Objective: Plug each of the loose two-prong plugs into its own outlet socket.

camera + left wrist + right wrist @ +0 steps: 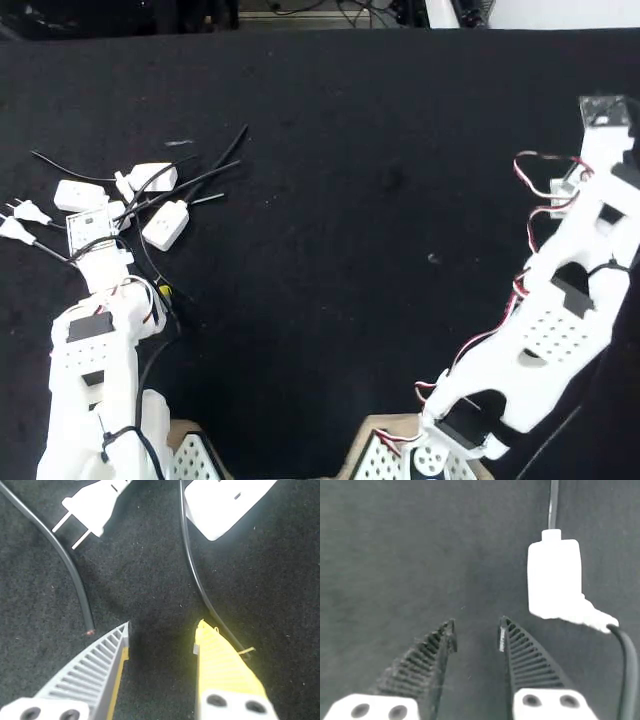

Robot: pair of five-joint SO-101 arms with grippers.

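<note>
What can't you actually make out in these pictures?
Left wrist view: the socket block is cut off by the frame edge.
Right wrist view: whether the cabled plug is pushed into the white block or just touches it; its prongs are hidden.
High view: which of the black cables joins which plug; they cross and are too small.

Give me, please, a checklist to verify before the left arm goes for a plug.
1. Left gripper open and empty: ok.
2. Loose two-prong plug lies ahead of it, prongs free: ok.
3. Outlet socket near that plug, slots uncovered: ok.
4. Black cable clear of the left gripper: not ok, it runs close beside the yellow finger.
5. Right gripper open and empty: ok.
6. White corded piece seated in the white block near the right gripper: cannot tell.
</note>
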